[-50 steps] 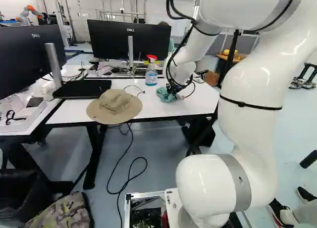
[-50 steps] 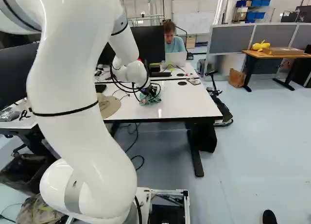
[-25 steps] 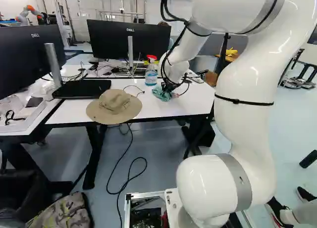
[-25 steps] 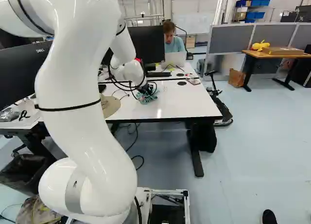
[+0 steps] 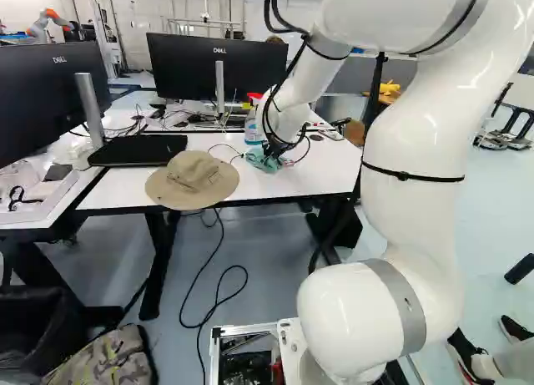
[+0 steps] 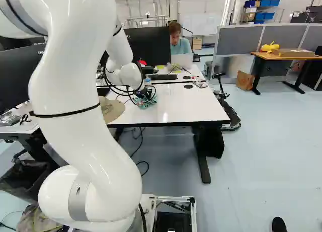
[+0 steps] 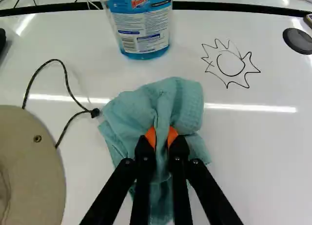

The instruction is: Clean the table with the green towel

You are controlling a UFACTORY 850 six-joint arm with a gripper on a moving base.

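In the left base view my gripper (image 5: pixel 272 151) is low over the white table (image 5: pixel 329 172), with the green towel (image 5: pixel 260 160) bunched beneath it. The wrist view shows the gripper (image 7: pixel 162 137) shut on a fold of the towel (image 7: pixel 178 100), orange pads pressing from both sides; the cloth spreads over the tabletop around the fingertips. A black line drawing (image 7: pixel 230 64) of a spiky round shape marks the table ahead of the towel and to one side. Just ahead of the towel stands a spray bottle with blue liquid (image 7: pixel 144 27).
A tan hat (image 5: pixel 192 179) lies on the table beside the towel, its cord (image 7: pixel 63 71) reaching close to the cloth. Monitors (image 5: pixel 188 68) stand behind and to the left. A laptop (image 6: pixel 181 61) is on the far table. Another robot (image 5: pixel 48 22) stands far back.
The gripper and the towel in it have moved left across the table, toward the hat and in front of the bottle. The base, hat and bottle have stayed put.
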